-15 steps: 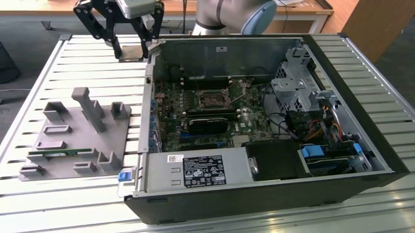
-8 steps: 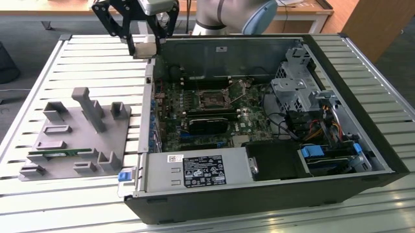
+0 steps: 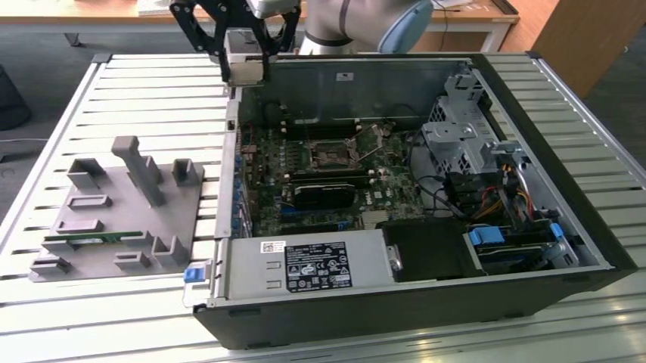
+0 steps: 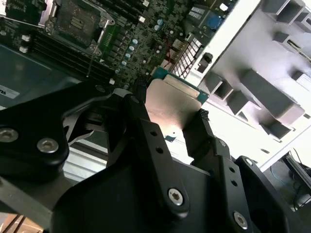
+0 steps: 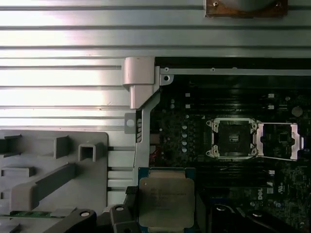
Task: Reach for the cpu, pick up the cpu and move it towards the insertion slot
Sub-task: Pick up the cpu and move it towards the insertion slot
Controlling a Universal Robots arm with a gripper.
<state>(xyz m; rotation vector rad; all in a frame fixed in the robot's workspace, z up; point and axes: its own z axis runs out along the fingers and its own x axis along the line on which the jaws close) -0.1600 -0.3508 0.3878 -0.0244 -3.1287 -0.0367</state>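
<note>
So the gripper (image 3: 246,72) is up top-centre in the exterior view, clamped on the cpu (image 3: 247,71) by two opposite edges, in the air over the case's (image 3: 404,314) back-left corner. The insertion slot (image 3: 330,154) sits mid-frame on the board, well apart, lid flipped open in the first wrist view.
</note>
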